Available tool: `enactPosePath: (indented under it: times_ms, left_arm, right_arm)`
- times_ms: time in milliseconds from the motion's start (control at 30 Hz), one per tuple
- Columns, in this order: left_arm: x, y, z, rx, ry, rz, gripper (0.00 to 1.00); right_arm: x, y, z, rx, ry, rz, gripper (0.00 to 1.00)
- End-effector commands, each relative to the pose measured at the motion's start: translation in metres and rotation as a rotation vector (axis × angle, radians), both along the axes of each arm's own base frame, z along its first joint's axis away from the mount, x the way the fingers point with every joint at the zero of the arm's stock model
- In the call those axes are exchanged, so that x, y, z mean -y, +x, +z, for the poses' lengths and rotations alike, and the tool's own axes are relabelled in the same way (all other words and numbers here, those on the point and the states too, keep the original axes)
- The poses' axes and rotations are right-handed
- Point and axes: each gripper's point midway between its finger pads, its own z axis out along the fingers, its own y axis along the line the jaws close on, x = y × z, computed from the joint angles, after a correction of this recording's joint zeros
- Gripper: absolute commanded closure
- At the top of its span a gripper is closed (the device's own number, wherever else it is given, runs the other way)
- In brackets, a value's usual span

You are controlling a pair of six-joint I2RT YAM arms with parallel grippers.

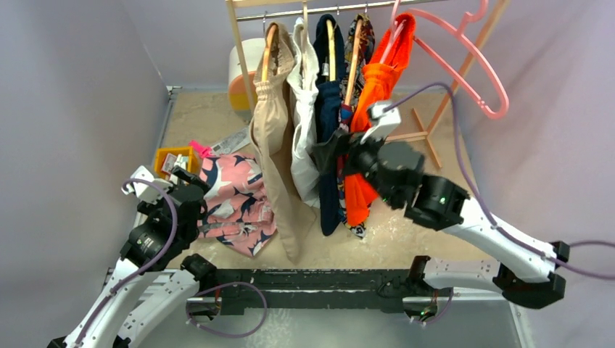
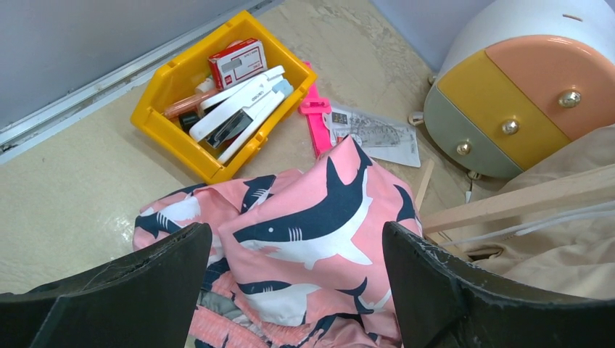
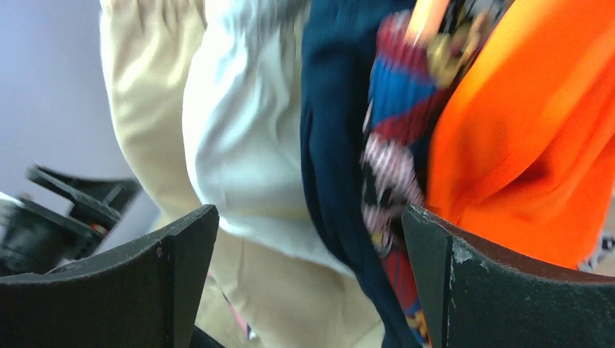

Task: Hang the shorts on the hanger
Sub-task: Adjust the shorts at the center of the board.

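Note:
The pink shorts with a navy-and-white shark print lie crumpled on the table at the left. They fill the lower middle of the left wrist view. My left gripper is open and empty high above their left edge, its jaws set wide on either side of the cloth. The large pink hanger hangs bare at the right end of the rail. My right gripper is open and empty, raised close in front of the hung clothes.
A wooden rack carries beige, white, navy, patterned and orange garments. A yellow bin of small items, a pink tool and a round drawer unit stand behind the shorts. The rack's wooden foot lies to the right.

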Motion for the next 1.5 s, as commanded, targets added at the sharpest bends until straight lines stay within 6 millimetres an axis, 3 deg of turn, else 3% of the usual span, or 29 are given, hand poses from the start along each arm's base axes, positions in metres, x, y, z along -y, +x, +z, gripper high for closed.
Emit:
enactPosePath:
  times_ms: [0,100,200,400,533,600,700,867,967,1033,1200,1367,1467]
  left_arm:
    - [-0.005,0.002,0.008,0.024,0.025,0.025,0.13]
    - [-0.004,0.003,0.008,0.019,0.026,0.021,0.13]
    - [-0.002,0.004,0.005,0.015,0.021,0.012,0.14]
    - [0.004,0.007,0.0,-0.002,0.005,-0.002,0.15]
    - [0.014,0.011,-0.012,-0.037,-0.024,-0.023,0.15]
    - [0.021,0.013,-0.023,-0.065,-0.046,-0.038,0.15]
    - [0.032,0.016,-0.042,-0.113,-0.08,-0.06,0.15]
    - [0.043,0.017,-0.065,-0.158,-0.132,-0.069,0.15]
    - [0.044,0.016,-0.072,-0.168,-0.146,-0.064,0.15]
    - [0.044,0.015,-0.076,-0.172,-0.153,-0.062,0.16]
    - [0.044,0.013,-0.084,-0.192,-0.173,-0.041,0.19]
    - [0.039,0.009,-0.1,-0.22,-0.181,0.017,0.28]
    - [0.039,0.01,-0.103,-0.236,-0.161,0.026,0.31]
  right_arm:
    - [0.032,-0.006,-0.042,-0.037,-0.116,-0.298,0.01]
    - [0.043,-0.018,-0.065,-0.099,-0.066,-0.294,0.01]
    - [0.056,-0.031,-0.068,-0.101,0.001,-0.239,0.01]
    - [0.091,-0.058,-0.057,-0.121,0.353,-0.193,0.01]
    - [0.109,-0.083,-0.025,0.07,0.447,-0.012,0.01]
    - [0.112,-0.08,-0.032,0.051,0.396,-0.043,0.01]
    - [0.103,-0.064,-0.058,-0.02,0.22,-0.133,0.01]
    - [0.073,-0.044,-0.13,-0.172,-0.105,-0.229,0.01]
    - [0.069,-0.042,-0.15,-0.221,-0.156,-0.257,0.01]
    - [0.062,-0.043,-0.148,-0.245,-0.09,-0.253,0.01]
    - [0.041,-0.054,-0.122,-0.084,-0.003,-0.024,0.01]
    - [0.03,-0.066,-0.144,-0.08,-0.072,0.092,0.04]
    - [0.01,-0.077,-0.159,-0.097,-0.141,0.217,0.06]
